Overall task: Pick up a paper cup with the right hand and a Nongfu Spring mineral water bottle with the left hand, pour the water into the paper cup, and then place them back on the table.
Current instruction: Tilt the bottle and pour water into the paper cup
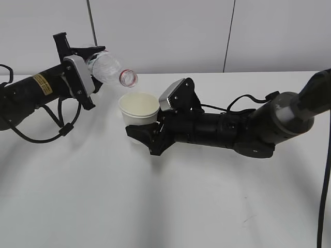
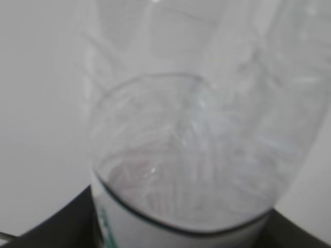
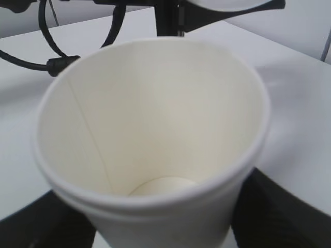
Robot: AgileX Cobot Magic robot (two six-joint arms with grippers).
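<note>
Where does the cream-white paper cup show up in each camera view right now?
Exterior view: the cream-white tapered paper cup sits centre-left, held by the right pincer, just below the tilted clear plastic bottle's red-ringed mouth.
Left wrist view: not in it; only the bottle's clear body fills the picture.
Right wrist view: the cup fills the picture, seen from above its rim.
Shared landmark: the white tabletop.

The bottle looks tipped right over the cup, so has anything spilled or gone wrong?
No spill shows. The bottle in the left gripper is tilted mouth-down just above the cup, which the right gripper holds upright. The cup's inside looks dry and no stream is visible. The table around them looks dry; only a small dark scuff shows.
</note>
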